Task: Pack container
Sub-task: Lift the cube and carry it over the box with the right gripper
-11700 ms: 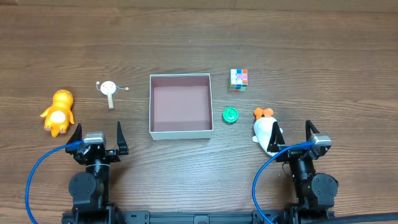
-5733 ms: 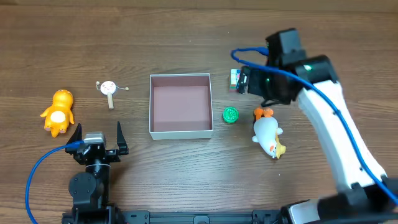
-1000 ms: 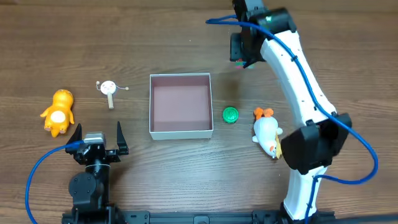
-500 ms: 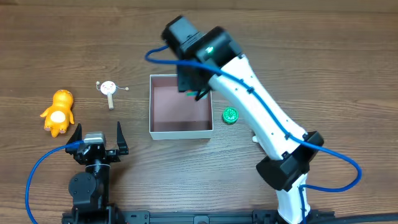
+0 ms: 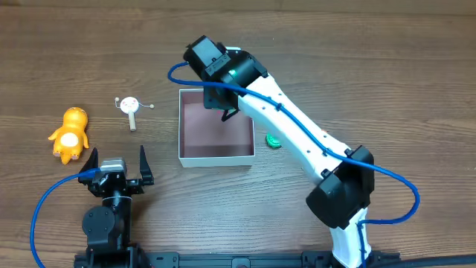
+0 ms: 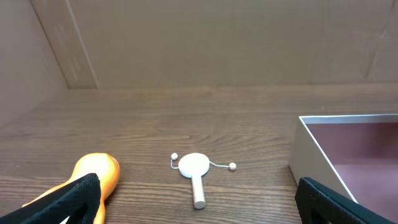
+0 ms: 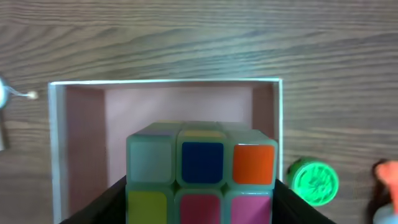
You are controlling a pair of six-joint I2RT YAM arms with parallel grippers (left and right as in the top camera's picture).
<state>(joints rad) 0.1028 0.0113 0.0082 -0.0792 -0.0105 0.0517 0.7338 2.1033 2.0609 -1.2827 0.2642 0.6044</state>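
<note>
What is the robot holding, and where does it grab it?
The right gripper pinches the colourful puzzle cube by two opposite side faces, over the container. The left gripper is open and holds nothing.

Wooden table (image 5: 372, 67) with container (image 5: 216, 158), orange toy (image 5: 68, 134), white stick toy (image 5: 130, 106) (perhaps a rattle), green disc (image 5: 272, 141).

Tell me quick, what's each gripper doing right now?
Left gripper: open, holding nothing.
Right gripper: shut on the puzzle cube, above the container.

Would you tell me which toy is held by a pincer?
The cube, in the right pincer over the container; the orange figure, rattle and green disc lie loose.
</note>
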